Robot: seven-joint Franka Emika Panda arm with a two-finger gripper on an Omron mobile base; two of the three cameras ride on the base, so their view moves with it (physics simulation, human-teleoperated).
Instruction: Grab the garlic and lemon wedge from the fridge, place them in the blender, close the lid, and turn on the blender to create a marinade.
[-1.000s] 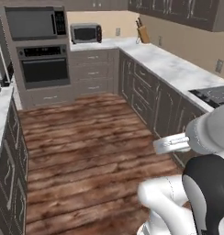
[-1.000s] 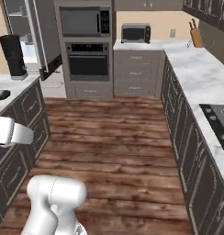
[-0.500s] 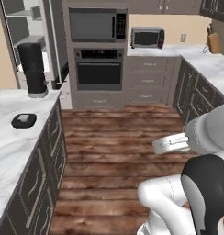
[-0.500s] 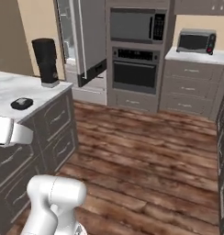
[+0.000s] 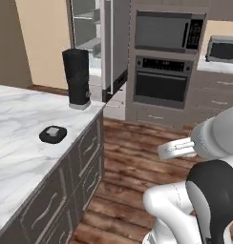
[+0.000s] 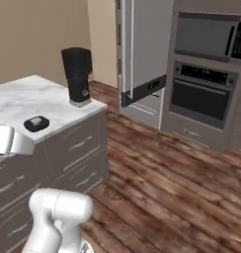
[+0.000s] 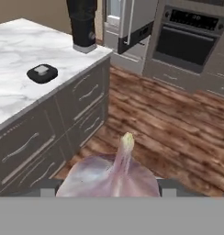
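The gripper (image 7: 109, 186) is squeezing the garlic (image 7: 111, 176); the blender (image 7: 82, 25) is waiting far ahead, up on the counter (image 7: 22, 69).

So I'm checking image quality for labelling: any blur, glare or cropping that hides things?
Left base view: soft, low detail, tall black blender readable. Right base view: similar softness, no glare. Hand view: pinkish-white garlic bulb looms close, its base cut off; small flat black lid clear.

matt black blender (image 5: 76, 77) on glossy marble counter (image 5: 18, 124); wood-plank floor (image 6: 181, 183).
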